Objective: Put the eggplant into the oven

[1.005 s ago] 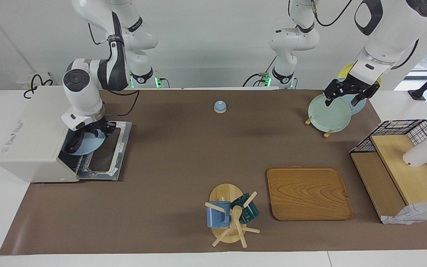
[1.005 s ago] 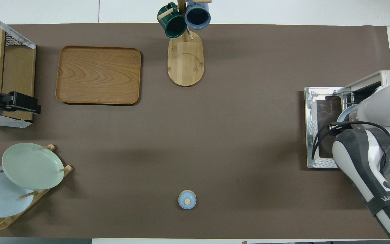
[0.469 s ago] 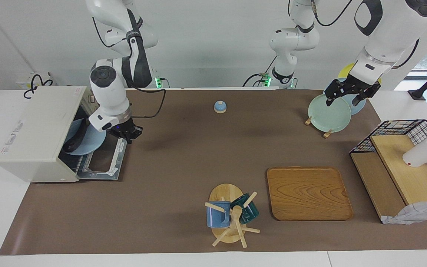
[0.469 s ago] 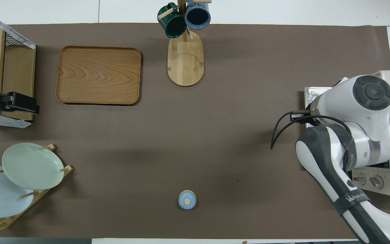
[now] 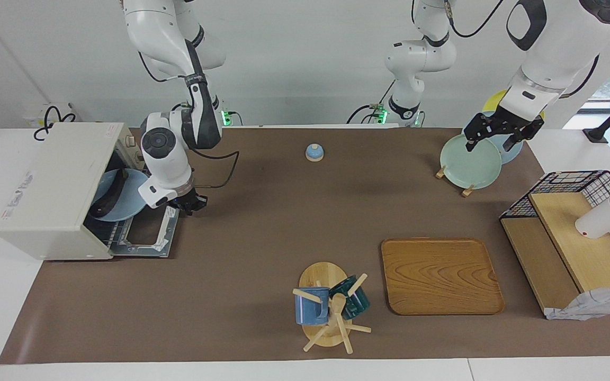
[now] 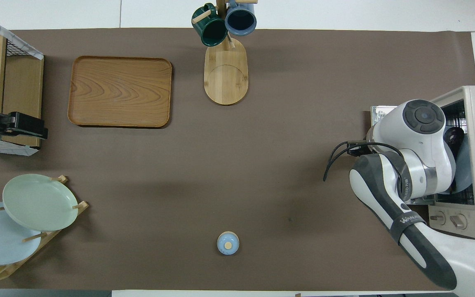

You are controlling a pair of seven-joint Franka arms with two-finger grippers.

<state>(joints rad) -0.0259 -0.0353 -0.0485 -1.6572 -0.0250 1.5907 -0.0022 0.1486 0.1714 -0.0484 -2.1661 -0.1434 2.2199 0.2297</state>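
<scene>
My right gripper — black two-finger pincer, fingertips pressed together, empty, wrist bent down | my left gripper — raised, fingers spread wide, waiting.

Right claw out of oven

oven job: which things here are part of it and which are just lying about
Part of the job:
- eggplant, on the blue plate inside the oven
- right claw, shut, over the open door's edge

Lying about:
- wooden tray
- mug tree
- plate rack, left claw open by the wire shelf
- wire shelf
- small blue lid
</scene>
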